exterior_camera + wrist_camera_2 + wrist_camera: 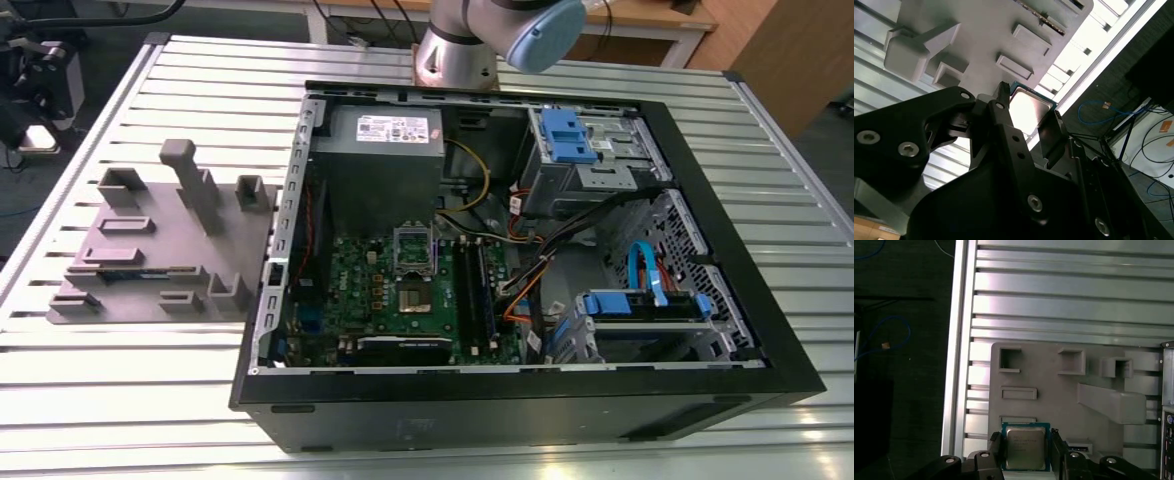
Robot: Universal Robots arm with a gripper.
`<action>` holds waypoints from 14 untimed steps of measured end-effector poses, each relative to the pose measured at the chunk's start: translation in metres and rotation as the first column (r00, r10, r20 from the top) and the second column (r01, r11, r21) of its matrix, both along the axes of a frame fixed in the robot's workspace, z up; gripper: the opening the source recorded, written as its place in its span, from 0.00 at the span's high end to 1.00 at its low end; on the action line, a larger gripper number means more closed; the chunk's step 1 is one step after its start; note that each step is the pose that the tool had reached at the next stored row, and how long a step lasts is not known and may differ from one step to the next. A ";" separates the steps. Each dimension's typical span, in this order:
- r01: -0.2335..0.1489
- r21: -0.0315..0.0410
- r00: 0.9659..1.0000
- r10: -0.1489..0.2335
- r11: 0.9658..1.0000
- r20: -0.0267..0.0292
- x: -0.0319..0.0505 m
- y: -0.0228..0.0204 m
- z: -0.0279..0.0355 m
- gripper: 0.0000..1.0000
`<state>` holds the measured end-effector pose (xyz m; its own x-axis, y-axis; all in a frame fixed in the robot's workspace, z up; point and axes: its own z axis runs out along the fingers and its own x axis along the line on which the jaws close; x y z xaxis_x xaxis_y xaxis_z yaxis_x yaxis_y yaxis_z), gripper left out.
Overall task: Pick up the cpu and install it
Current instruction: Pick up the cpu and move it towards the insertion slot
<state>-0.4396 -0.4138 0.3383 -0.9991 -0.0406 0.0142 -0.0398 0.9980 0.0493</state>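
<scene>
- Gripper (1026,453) pinched the cpu (1025,446) in both wrist views: one dark finger (996,450) sat against each of two opposite edges, and the silver top faced the first wrist camera.
- Cpu, then, was in the jaws and not in the machine. The grey fixture plate (1054,390) lay behind it and looked well below, so I judged the chip lifted clear of its seat, though the frames did not let me rule out contact at its underside.
- Pick-up, by that reading, was done; the carry to the board and the seating in the socket were not yet done.
- Second wrist view gave the grip from the side: the fingers (1004,112) closed around the chip's pale rim, with the fixture's raised blocks and the edge of the slatted metal table (884,120) beyond.
- First wrist view gave the square-on look: chip level between the fingers, fixture pockets beside it and the table's slats past them.
- Exterior view gave the goal: the open computer case (747,370) on the table, the green motherboard (380,290) inside it, and the metal-framed socket (415,298) with its dark centre bare, apparently without a chip.
- Fixture and case stood just beside each other there, the fixture on the exterior view's left, with the arm's base (461,55) behind the case.
</scene>
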 end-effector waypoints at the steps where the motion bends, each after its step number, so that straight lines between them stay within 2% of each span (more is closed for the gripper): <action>1: 0.000 0.000 1.000 0.000 1.000 0.000 0.0013 0.0000 -0.0001 0.53; 4: 0.000 0.000 1.000 0.000 1.000 0.000 0.0043 0.0001 -0.0001 0.53; 14: 0.000 0.000 1.000 0.000 1.000 0.000 0.0049 0.0001 0.0012 0.53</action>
